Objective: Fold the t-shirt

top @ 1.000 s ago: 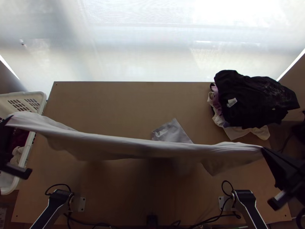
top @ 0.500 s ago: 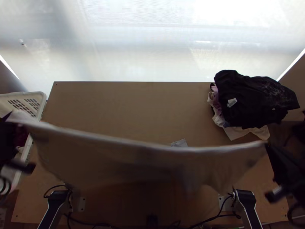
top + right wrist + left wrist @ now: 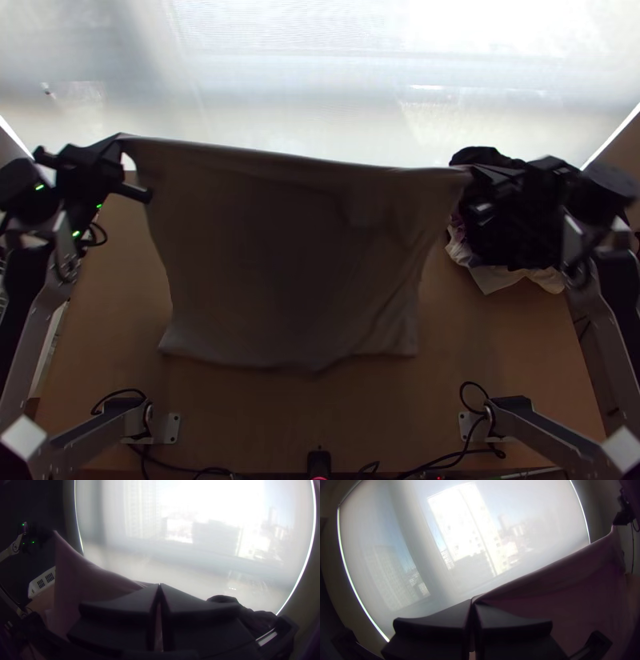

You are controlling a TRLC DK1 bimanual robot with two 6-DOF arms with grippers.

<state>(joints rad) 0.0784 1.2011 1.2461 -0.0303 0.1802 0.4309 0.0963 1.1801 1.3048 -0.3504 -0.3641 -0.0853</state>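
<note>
In the top view the light t-shirt (image 3: 296,256) hangs stretched between both grippers, its lower part toward the table's near side. My left gripper (image 3: 122,140) holds one upper corner at the upper left; my right gripper (image 3: 472,170) holds the other, near the dark pile. In the left wrist view the left gripper (image 3: 472,602) is shut on a corner of the t-shirt (image 3: 566,590), whose top edge runs taut to the other arm. The right wrist view has the right gripper (image 3: 160,586) shut on the opposite corner of the t-shirt (image 3: 86,576).
A pile of dark and light clothes (image 3: 512,232) lies at the table's right, beneath my right gripper. A white basket (image 3: 41,582) stands beyond the table's left side. The wooden table (image 3: 496,352) shows around the hanging cloth, and a bright window shade (image 3: 320,80) rises behind.
Both grippers have moved up the picture and inward, carrying the t-shirt from low across the table toward its far edge. The cloth has swung out and now hangs broad below its held edge.
</note>
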